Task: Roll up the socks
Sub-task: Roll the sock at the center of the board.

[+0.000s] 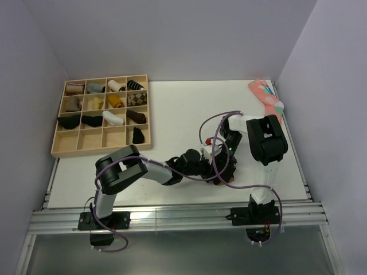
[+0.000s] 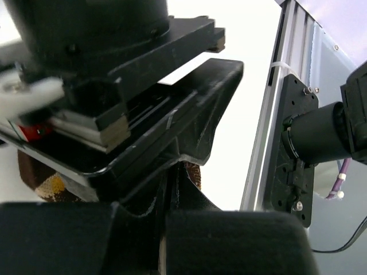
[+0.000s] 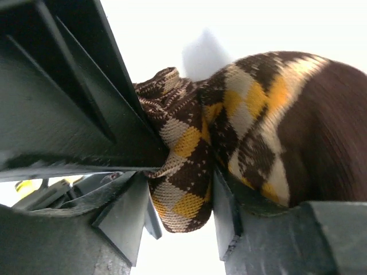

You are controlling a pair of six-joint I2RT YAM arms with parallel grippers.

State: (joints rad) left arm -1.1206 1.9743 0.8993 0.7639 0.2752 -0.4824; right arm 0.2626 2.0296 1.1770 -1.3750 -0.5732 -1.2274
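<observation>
Socks [image 3: 258,114] lie bunched at the counter's [image 1: 172,109] five o'clock, apparently part-rolled, not yet a tidy bundle; left hand [image 2: 169,189] pressed together beside them; right hand [image 3: 180,212] straddles a fold, whether pinching or loose cannot be told.

No legible text, labels or numbers anywhere.
</observation>
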